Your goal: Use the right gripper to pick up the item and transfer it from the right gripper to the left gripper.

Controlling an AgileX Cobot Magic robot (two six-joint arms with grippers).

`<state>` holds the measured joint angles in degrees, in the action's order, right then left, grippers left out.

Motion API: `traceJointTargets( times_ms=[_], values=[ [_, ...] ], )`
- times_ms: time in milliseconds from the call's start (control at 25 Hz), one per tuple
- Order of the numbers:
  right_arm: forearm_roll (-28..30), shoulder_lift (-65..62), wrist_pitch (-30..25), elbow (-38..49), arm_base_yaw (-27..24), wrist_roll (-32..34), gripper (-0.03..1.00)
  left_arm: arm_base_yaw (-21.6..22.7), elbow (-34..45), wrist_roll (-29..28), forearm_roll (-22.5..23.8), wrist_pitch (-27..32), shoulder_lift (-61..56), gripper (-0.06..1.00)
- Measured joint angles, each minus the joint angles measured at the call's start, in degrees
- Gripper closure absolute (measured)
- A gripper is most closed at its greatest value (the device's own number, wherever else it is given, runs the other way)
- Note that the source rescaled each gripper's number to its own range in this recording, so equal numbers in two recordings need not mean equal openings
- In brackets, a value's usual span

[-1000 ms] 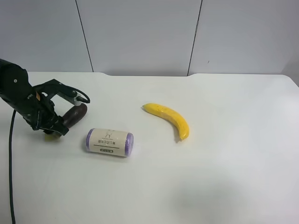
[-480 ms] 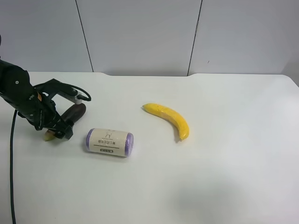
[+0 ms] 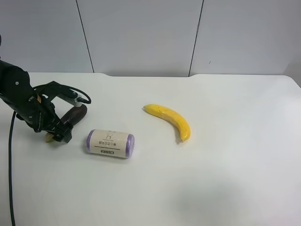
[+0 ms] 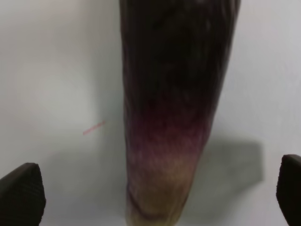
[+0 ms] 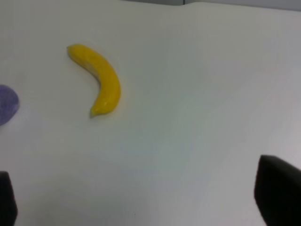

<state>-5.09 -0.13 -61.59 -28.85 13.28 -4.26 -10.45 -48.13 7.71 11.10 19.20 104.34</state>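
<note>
I see the eggplant (image 3: pixel 74 116) lying on the counter (image 3: pixel 211 179) at the left of the high view, slanting from upper right down to its pale stem end at lower left. My left hand (image 3: pixel 60 113) sits over it, fingers spread wide to either side; in the left wrist view the eggplant (image 4: pixel 176 108) runs between the two fingertips (image 4: pixel 21 195) with clear counter on both sides, so nothing is gripped. I judge it has been set down here, the handover done, with the hand wide so it can lift away without dragging the eggplant.

My right hand (image 5: pixel 141 207) is out of the high view; its wrist camera shows the two tips far apart with nothing between them, looking over the banana (image 5: pixel 99 80). In the high view the roll (image 3: pixel 110 143) lies just right of the eggplant, the banana (image 3: pixel 170 120) well apart at centre.
</note>
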Motion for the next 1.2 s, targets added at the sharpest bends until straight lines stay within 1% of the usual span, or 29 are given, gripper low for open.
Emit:
traceJointTargets(
  times_ms=[160,360,640,920,1200],
  values=[
    [0.0,0.0,0.0,0.0,0.0,0.0,-0.03,0.0,0.0,0.0,0.0,1.7,-3.5,-0.05],
    [0.0,0.0,0.0,0.0,0.0,0.0,-0.03,0.0,0.0,0.0,0.0,7.1,-11.2,-0.05],
    [0.0,0.0,0.0,0.0,0.0,0.0,-0.03,0.0,0.0,-0.7,-0.2,17.8,-25.1,-0.05],
    [0.0,0.0,0.0,0.0,0.0,0.0,-0.03,0.0,0.0,-1.3,-0.6,30.7,-40.2,-0.05],
    [0.0,0.0,0.0,0.0,0.0,0.0,-0.03,0.0,0.0,-1.5,-3.9,43.0,-53.5,-0.05]
  ],
)
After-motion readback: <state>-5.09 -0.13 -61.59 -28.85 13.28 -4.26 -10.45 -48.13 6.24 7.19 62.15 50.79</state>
